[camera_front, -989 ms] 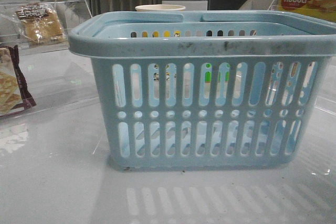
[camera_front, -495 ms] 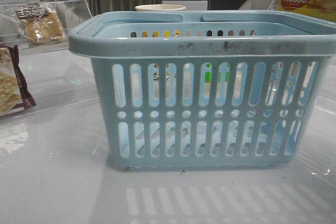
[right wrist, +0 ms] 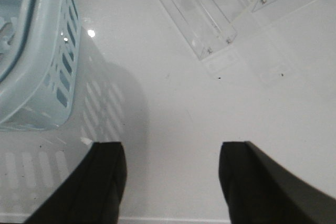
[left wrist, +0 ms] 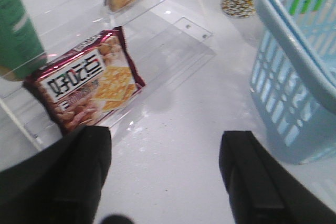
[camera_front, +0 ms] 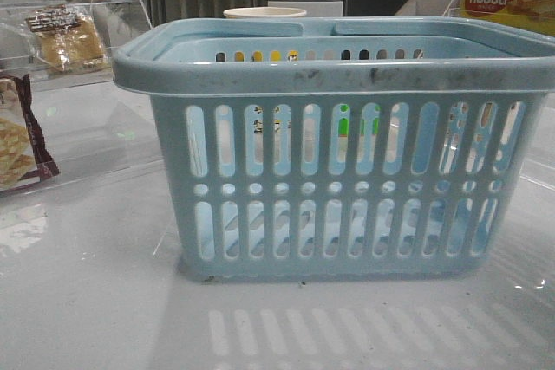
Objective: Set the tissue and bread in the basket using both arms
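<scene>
The counter [camera_front: 87, 301] is a bare white sheet near the camera, giving both arms open room on either side of the basket [camera_front: 334, 153], which stands square in the middle with its thick rim reaching almost to the right border of the front view. Through its slots something pale blue and white, likely the tissue, shows inside at the right end, so the job looks to be at its second step: reaching out for the bread.

At far left a clear acrylic rack [left wrist: 173, 30] holds the bread [camera_front: 65, 39] on an upper step, with a maroon-edged cracker pack [left wrist: 89, 80] lower and nearer. The left gripper [left wrist: 168, 174] hangs released and empty over bare counter, between that pack and the basket. It would need to travel far and left, clearing the rack's edges and the cracker pack.

The right gripper [right wrist: 173, 182] is likewise spread with nothing held, just right of the basket, another clear rack [right wrist: 220, 9] beyond it.
</scene>
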